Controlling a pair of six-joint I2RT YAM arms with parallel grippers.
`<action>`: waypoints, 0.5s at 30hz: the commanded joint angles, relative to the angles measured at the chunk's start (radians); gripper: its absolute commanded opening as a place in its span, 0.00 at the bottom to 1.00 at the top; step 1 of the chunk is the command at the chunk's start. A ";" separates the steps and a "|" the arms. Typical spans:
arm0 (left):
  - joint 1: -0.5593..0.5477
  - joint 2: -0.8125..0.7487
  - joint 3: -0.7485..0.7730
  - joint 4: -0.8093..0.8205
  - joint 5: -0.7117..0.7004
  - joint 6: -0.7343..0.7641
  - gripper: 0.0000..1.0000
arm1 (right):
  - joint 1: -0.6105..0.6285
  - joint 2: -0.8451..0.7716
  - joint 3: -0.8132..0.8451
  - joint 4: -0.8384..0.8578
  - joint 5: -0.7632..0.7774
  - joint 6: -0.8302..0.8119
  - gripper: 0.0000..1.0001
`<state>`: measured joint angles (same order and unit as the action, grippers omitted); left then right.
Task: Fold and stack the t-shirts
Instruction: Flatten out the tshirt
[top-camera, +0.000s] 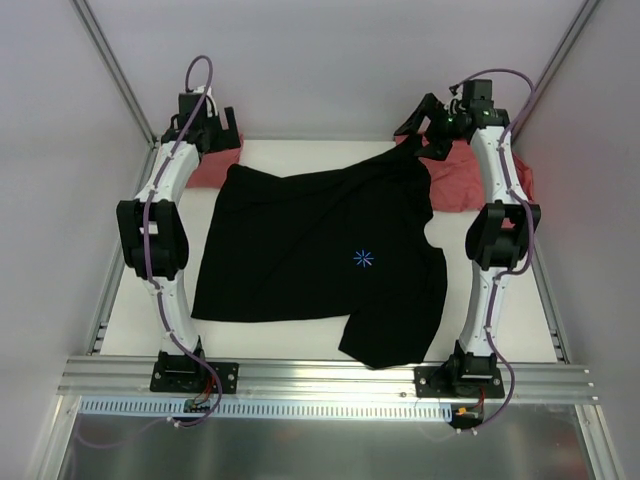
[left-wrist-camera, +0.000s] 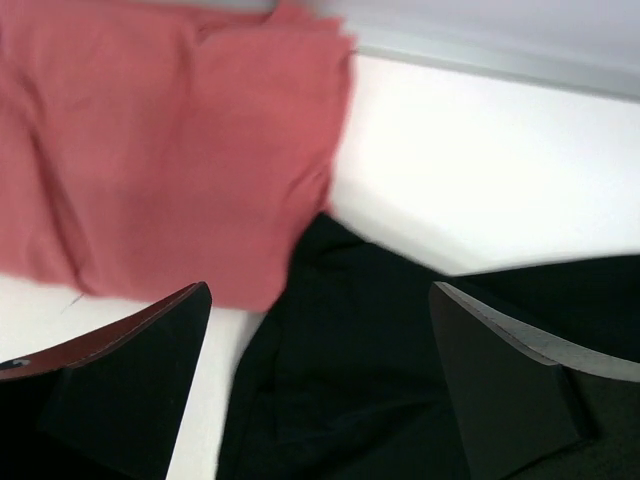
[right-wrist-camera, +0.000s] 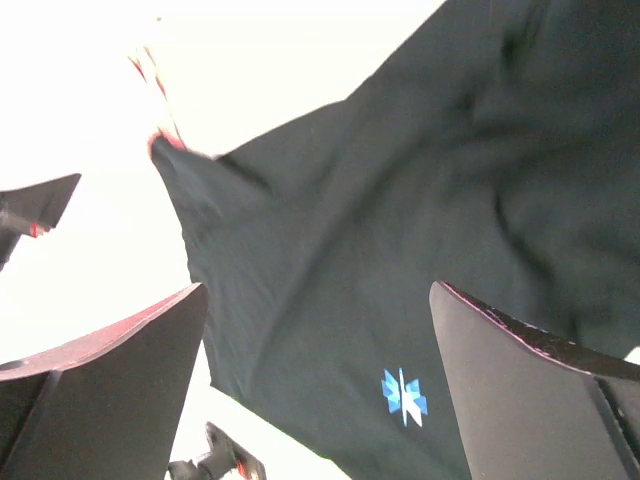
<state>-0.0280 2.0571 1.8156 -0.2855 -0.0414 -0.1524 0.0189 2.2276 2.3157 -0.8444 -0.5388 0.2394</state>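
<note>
One black t-shirt (top-camera: 300, 250) is spread mostly flat across the middle of the white desk (top-camera: 135, 320), and its nearest flap reaches close to the near edge; whether that flap is a sleeve or a hem corner cannot be told. A small light-blue starburst mark (top-camera: 363, 258) is seen just right of the shirt's centre.

Beyond it, at the far edge, two salmon-red t-shirts are bunched. One lies at the far left (top-camera: 212, 168) and is touched by the black shirt's far-left corner. The other lies at the far right (top-camera: 470, 182) and is partly overlapped by black cloth.

The left end effector (left-wrist-camera: 320, 290) is held above that far-left corner with its jaws wide apart and nothing between them. The right end effector (right-wrist-camera: 320, 290) hangs over the far-right part, likewise spread and empty.

The cloth is judged light, limp and easily wrinkled, so it can be expected to sag and drag rather than keep a shape. It is best pinched at a corner, hem or shoulder seam, with both layers caught together.
</note>
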 joint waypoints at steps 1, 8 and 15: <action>-0.015 -0.048 0.138 -0.062 0.231 -0.024 0.92 | -0.054 0.107 0.022 0.203 -0.088 0.144 0.99; -0.016 -0.147 0.018 -0.023 0.328 -0.085 0.97 | -0.152 0.265 -0.046 0.753 -0.207 0.500 0.99; -0.023 -0.173 -0.052 -0.026 0.405 -0.055 0.96 | -0.175 0.401 0.117 0.915 -0.165 0.635 0.99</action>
<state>-0.0463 1.9213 1.7794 -0.3130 0.2913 -0.2104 -0.1669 2.6450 2.3257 -0.1154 -0.6884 0.7662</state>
